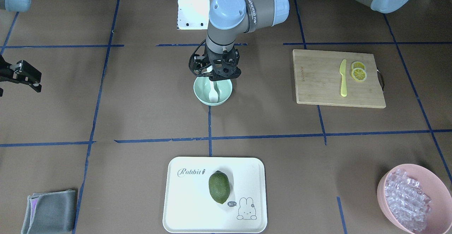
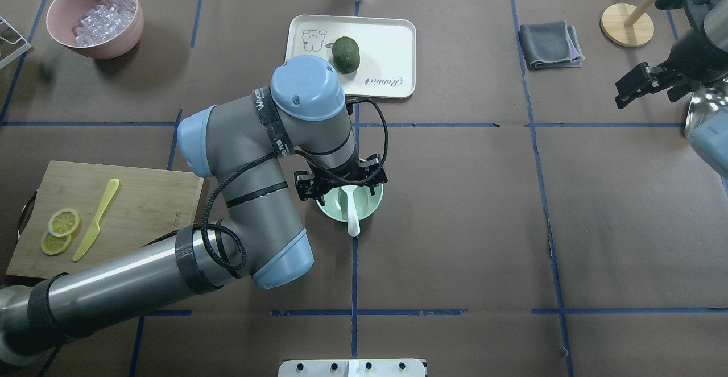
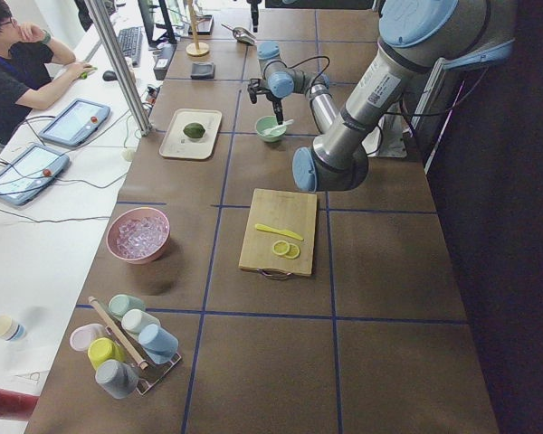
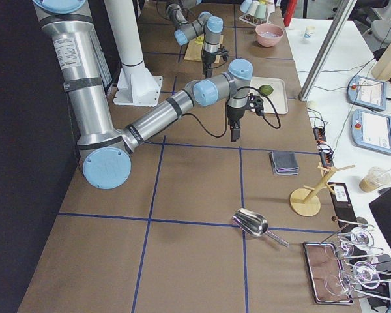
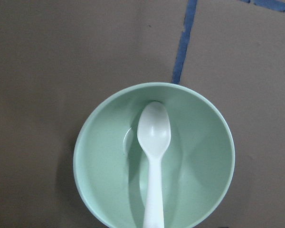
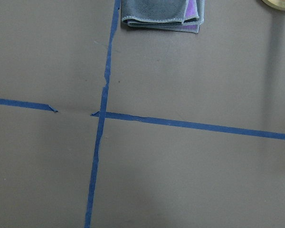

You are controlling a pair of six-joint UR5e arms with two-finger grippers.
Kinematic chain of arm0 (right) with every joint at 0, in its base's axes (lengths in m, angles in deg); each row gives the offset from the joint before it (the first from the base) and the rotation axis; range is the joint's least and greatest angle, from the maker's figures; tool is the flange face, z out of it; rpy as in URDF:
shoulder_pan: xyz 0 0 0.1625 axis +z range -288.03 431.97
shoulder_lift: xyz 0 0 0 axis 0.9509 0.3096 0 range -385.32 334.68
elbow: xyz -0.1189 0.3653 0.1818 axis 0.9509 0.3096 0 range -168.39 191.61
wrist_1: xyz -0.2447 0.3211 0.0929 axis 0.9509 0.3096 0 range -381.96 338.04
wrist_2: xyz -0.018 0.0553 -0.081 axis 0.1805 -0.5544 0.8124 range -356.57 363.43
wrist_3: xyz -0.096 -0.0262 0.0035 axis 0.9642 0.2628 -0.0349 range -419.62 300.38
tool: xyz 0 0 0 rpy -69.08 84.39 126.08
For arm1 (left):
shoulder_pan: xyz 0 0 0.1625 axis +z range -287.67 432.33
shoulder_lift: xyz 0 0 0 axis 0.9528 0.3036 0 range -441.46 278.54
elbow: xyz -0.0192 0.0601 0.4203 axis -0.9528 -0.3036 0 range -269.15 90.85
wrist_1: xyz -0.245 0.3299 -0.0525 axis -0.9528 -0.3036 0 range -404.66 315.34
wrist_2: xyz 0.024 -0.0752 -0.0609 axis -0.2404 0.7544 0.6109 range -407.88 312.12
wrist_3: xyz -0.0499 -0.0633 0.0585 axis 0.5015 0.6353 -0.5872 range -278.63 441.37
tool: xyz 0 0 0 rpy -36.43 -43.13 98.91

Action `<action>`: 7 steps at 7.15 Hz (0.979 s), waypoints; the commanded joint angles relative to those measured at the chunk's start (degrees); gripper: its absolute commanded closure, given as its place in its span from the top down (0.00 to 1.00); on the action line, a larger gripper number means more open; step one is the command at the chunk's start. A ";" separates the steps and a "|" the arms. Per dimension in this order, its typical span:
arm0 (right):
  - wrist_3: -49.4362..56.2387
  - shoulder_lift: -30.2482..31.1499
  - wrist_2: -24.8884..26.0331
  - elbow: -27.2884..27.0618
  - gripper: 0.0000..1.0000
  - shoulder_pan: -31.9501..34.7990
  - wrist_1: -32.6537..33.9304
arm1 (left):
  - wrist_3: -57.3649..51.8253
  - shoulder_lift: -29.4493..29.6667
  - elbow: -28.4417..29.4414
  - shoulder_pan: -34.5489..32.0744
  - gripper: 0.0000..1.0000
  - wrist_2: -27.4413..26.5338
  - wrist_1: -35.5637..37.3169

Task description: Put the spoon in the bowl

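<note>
The pale mint-green bowl [image 1: 199, 96] stands near the table's middle, on a blue tape line. The white spoon [image 1: 213, 95] lies inside it, scoop down in the bowl and handle leaning over the rim on the robot's side [image 2: 354, 226]. The left wrist view looks straight down on the spoon [image 5: 154, 137] in the bowl [image 5: 99, 166], with no fingers in sight. My left gripper [image 1: 213, 77] hangs just above the bowl, open, and appears clear of the spoon. My right gripper [image 2: 642, 84] is far off over the table's right side, open and empty.
A wooden cutting board [image 1: 317, 85] holds a yellow knife [image 1: 343, 77] and lemon slices [image 1: 358, 72]. A white tray [image 1: 183, 205] carries a green fruit [image 1: 219, 188]. A pink bowl [image 1: 383, 191] of clear cubes, a grey cloth [image 1: 49, 213] and a wooden stand [image 2: 625, 24] sit at the edges.
</note>
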 commanded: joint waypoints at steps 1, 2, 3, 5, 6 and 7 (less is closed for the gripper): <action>0.41 0.24 0.00 0.14 1.00 0.09 0.00 | -0.44 -3.26 -5.05 -2.54 1.00 0.58 0.77; 0.85 0.42 -0.26 0.14 1.00 1.31 0.00 | -4.53 -9.38 -10.48 -4.47 1.00 0.59 0.94; 0.94 0.68 -0.44 0.14 1.00 1.93 0.00 | -12.66 -15.36 -16.89 -6.93 1.00 0.59 5.64; 4.26 2.17 -0.70 0.22 1.00 4.12 0.00 | -31.73 -21.80 -23.17 -15.52 1.00 0.67 13.06; 8.63 3.31 -2.10 1.18 1.00 7.26 0.00 | -42.87 -26.36 -22.85 -23.05 1.00 2.85 13.07; 15.99 4.80 -5.76 4.15 1.00 12.17 0.00 | -54.12 -30.06 -21.54 -29.82 1.00 6.00 13.25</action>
